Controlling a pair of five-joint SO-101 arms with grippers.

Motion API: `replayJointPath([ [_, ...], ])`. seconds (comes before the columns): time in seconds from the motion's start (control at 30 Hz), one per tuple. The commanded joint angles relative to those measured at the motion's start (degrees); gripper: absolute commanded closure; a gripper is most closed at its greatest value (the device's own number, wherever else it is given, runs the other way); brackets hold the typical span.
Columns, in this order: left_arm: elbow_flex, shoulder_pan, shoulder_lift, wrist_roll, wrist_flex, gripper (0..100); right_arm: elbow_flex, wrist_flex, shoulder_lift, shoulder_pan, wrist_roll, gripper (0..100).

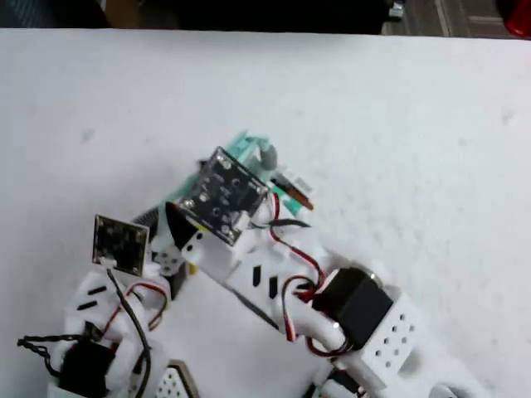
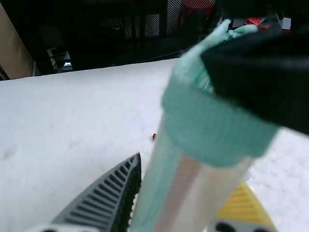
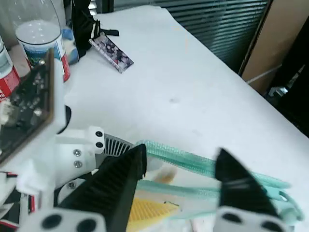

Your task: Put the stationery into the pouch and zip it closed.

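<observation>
**Layout.** In the high view the white table (image 1: 398, 124) carries both arms along its 6 o'clock edge. The left arm stands at 7 o'clock and points toward 1 o'clock. The right arm enters from 5 o'clock and points toward 10 o'clock. Both meet at the pouch (image 1: 243, 143), which lies near the table's middle, a little toward 12 o'clock.

**Left gripper.** Check the left gripper (image 2: 188, 179) in its own wrist view. The grey ribbed finger (image 2: 108, 200) and the yellow finger sit on either side of the pouch's clear wall and mint-green band. Read this as clamped on the pouch.

**Right gripper.** Check the right gripper (image 3: 181, 151) in its own wrist view. Its two black fingers stand well apart, astride the pouch's green edge.

**Pouch contents.** An orange-tipped item (image 1: 300, 199) shows at the pouch's 4 o'clock end. You cannot tell whether it lies inside. You cannot tell whether the zip is closed.

**Surroundings.** The right wrist view shows a bottle (image 3: 38, 34) and a patterned card (image 3: 112, 52) on the table beyond the left arm, well apart from the pouch.
</observation>
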Motion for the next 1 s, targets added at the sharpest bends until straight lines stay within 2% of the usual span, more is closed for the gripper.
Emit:
replayJointPath([
  [0.0,-1.5,-1.0,0.0,0.4,-0.8,77,-7.2,2.9,1.1,2.3,-0.6,71.9],
  [0.1,-1.5,-1.1,0.0,0.4,-0.9,77,-12.6,4.1,1.1,6.5,-1.1,72.2],
  [0.2,-1.5,-1.2,0.0,0.5,-0.9,78,-16.0,4.3,1.9,14.5,-1.1,72.2],
  [0.33,-1.5,-4.3,0.0,0.3,-2.3,86,-15.6,5.4,6.9,23.7,-1.1,72.2],
  [0.47,-1.5,-7.8,0.0,0.3,-3.4,90,-14.9,6.2,15.6,29.1,-0.8,72.2],
  [0.67,-1.5,-8.0,0.0,0.4,-3.3,90,-15.2,5.0,31.4,30.5,-0.6,72.6],
  [0.73,-1.5,-8.0,0.0,0.5,-3.3,90,-15.7,2.9,37.1,29.8,0.1,75.7],
  [0.87,-1.5,-8.1,0.0,0.4,-3.3,90,-22.4,2.5,50.9,28.4,7.2,81.5],
  [0.97,-1.5,-8.1,0.0,0.3,-3.3,90,-29.9,4.2,60.7,28.3,7.2,81.4],
])
